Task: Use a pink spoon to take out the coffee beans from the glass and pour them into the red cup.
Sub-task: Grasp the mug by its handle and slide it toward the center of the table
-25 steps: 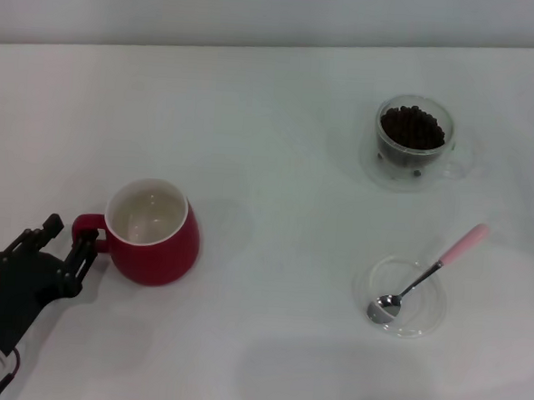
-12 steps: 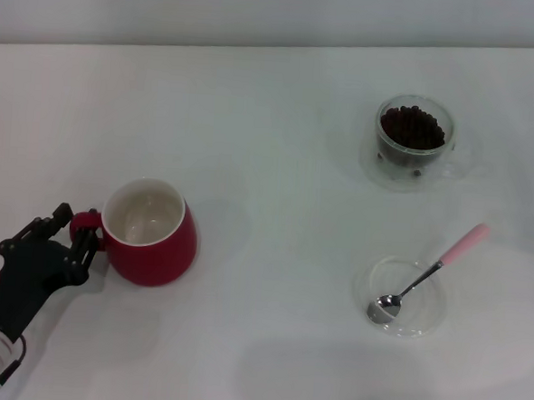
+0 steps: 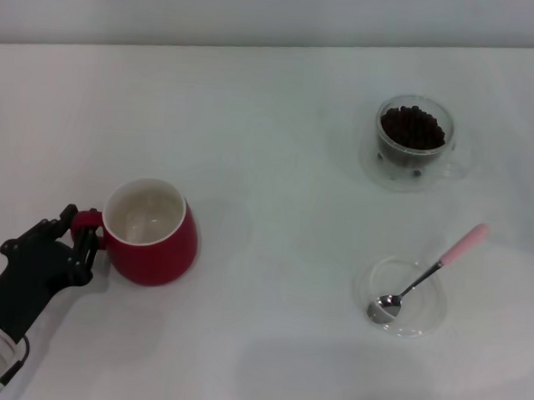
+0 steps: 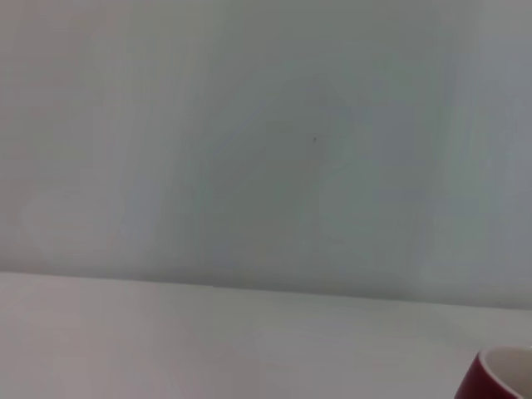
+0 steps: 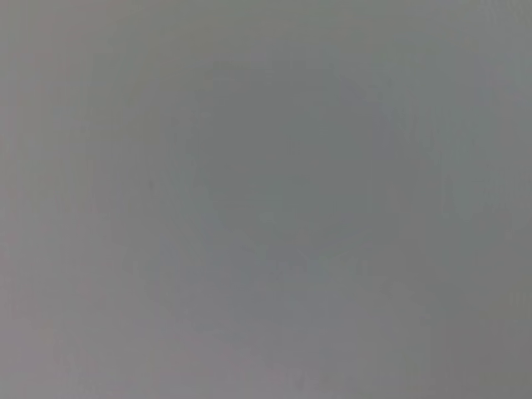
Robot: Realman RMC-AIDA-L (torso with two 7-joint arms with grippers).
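Here, white table (image 3: 272,119), pale wall (image 4: 266,133) behind; left pincer (image 3: 79,234) closing on red cup (image 3: 151,238) handle.

From the right wrist camera we see only a flat, even grey field. We can make out no object, edge or hand anywhere in it.

A glossy red ceramic cup (image 3: 152,234), a clear glass (image 3: 414,144), a shiny metal-bowled pink spoon (image 3: 428,273) and a matt black gripper (image 3: 76,235) stand on the smooth white table (image 3: 270,146).
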